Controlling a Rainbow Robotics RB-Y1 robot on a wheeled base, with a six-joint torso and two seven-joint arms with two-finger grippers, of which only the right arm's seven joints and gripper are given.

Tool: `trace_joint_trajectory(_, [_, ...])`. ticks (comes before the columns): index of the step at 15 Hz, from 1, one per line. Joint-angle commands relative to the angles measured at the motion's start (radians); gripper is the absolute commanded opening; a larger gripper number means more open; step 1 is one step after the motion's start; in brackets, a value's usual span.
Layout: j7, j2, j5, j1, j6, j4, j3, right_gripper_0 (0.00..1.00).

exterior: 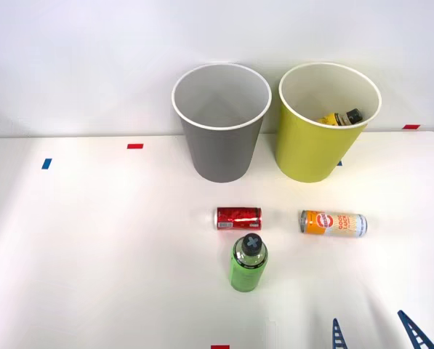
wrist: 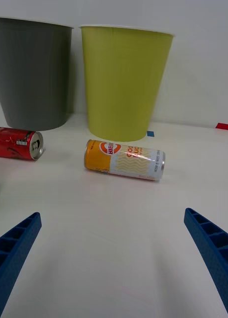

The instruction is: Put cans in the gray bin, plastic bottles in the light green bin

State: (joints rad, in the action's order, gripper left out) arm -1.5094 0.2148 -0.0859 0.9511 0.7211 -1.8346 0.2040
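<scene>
The gray bin [exterior: 222, 120] [wrist: 33, 72] and the light green bin [exterior: 326, 120] [wrist: 124, 82] stand side by side at the back of the table. A yellow-labelled plastic bottle [exterior: 340, 118] lies inside the light green bin. A short red can [exterior: 238, 217] [wrist: 17, 143] lies on its side in front of the gray bin. The orange-and-white can [exterior: 333, 222] [wrist: 124, 159] lies on its side in front of the light green bin. A green-labelled plastic bottle [exterior: 248, 262] stands upright below the red can. My right gripper [exterior: 376, 333] [wrist: 114, 258] is open at the table's front, short of the orange-and-white can, holding nothing.
Red tape marks [exterior: 134, 146] [exterior: 411, 126] and a blue mark [exterior: 46, 163] sit on the white table. A white wall rises behind the bins. Bare tabletop spreads to the left of the cans.
</scene>
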Motion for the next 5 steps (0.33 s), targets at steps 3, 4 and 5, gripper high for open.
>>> trace_joint_trajectory(3, [0.0, 0.0, 0.0, 0.0, 0.0, 0.0, 0.0, 1.0])
trace_joint_trajectory(4, [0.0, 0.0, 0.0, 0.0, 0.0, 0.0, 0.0, 1.0])
trace_joint_trajectory(5, [0.0, 0.0, 0.0, 0.0, 0.0, 0.0, 0.0, 1.0])
